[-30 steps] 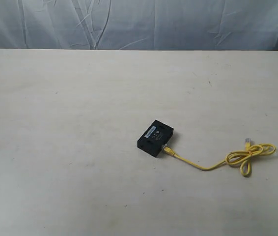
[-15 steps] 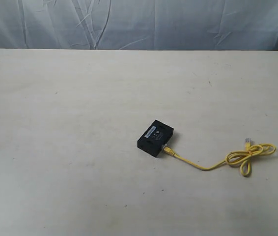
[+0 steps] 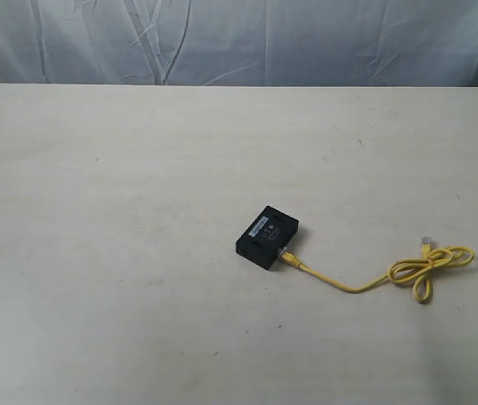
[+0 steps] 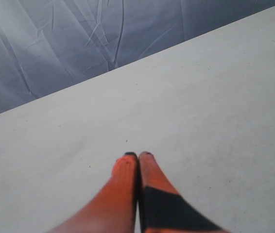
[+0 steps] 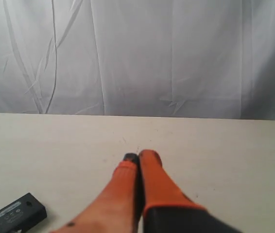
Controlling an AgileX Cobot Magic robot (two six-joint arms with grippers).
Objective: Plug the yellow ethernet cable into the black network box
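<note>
Left arm idle, right arm moving: left gripper (image 4: 138, 155) and right gripper (image 5: 138, 156) each pressed together, empty.
The black network box (image 3: 268, 237) sits right of the table (image 3: 138, 253) centre; the yellow ethernet cable (image 3: 366, 284) meets its side, trailing to a knotted loop near the right edge.

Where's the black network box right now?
Exterior view: the black network box lies flat on the table, just right of centre, with one end of the yellow ethernet cable at its near-right side.
</note>
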